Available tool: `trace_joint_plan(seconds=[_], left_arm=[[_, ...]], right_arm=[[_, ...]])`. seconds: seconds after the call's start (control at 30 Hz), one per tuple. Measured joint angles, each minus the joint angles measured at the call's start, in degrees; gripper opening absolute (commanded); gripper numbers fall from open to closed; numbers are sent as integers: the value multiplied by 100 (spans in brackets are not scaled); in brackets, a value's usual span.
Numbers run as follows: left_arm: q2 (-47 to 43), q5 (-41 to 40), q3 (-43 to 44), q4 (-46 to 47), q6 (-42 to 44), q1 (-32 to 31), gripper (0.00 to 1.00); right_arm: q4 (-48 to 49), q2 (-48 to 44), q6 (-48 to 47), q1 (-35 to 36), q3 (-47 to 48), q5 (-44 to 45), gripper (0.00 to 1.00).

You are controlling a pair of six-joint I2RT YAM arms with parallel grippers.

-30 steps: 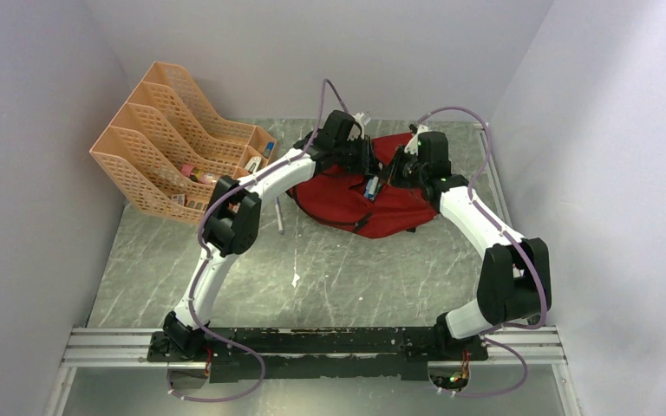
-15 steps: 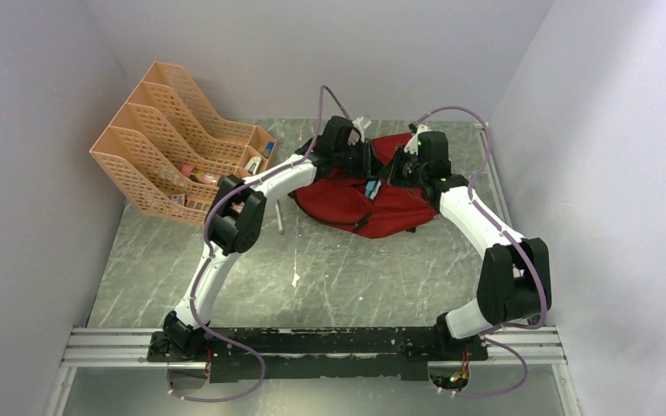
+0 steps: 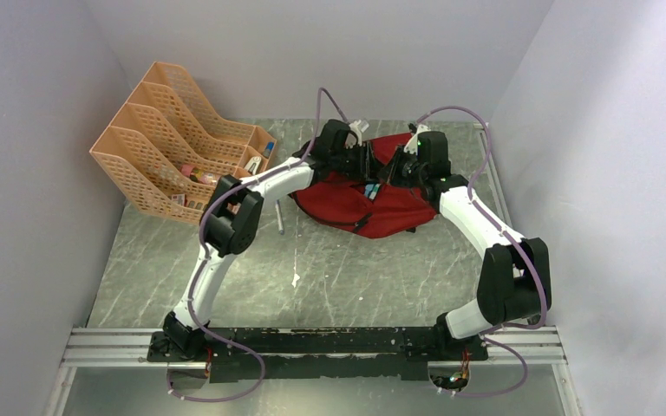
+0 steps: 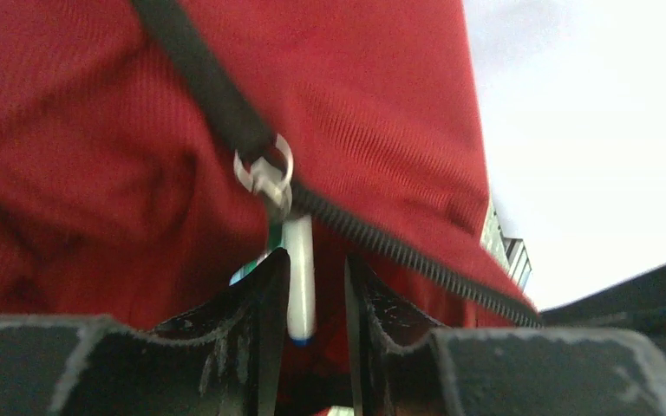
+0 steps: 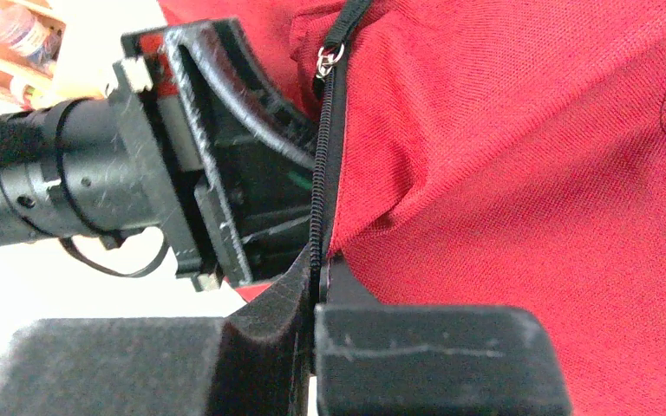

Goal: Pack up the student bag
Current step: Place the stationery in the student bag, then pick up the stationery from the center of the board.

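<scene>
One student bag [image 3: 347,206], far-centre of table [image 3: 355,277], room nearside: right gripper [image 5: 316,277] clenches its zipper edge [image 5: 319,199]; left gripper [image 4: 316,286] straddles a white stick [image 4: 299,277], grip I cannot judge. Orange rack [image 3: 152,147] holds oddments

Pale lilac walls [image 3: 312,52] on three sides; grey marbled tabletop [image 3: 355,277]; even, soft light.

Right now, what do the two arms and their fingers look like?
The left arm and right arm share white link shells between bulky black joint housings. A thin purple cable loops loosely along each. The left fingers and right fingers are matte black, scuffed, with curved inner faces.
</scene>
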Motion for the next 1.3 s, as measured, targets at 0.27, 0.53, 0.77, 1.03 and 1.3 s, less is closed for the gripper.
trace_joint_plan(seconds=[0.27, 0.53, 0.77, 1.03, 1.3], left_arm=[[-1198, -17, -1744, 616, 114, 90, 33], [-2892, -214, -3569, 1375, 356, 210, 28], [-4767, -2262, -4990, 1045, 761, 323, 28], [-4970, -4393, -5165, -24, 710, 334, 37], [-4422, -4981, -5342, -802, 345, 518, 45]], right_arm=[[0, 0, 0, 24, 0, 55, 0], [-2, 0, 0, 28, 0, 76, 0], [2, 4, 7, 28, 0, 79, 0], [7, 24, 33, 28, 2, 61, 0], [4, 24, 33, 28, 0, 66, 0]])
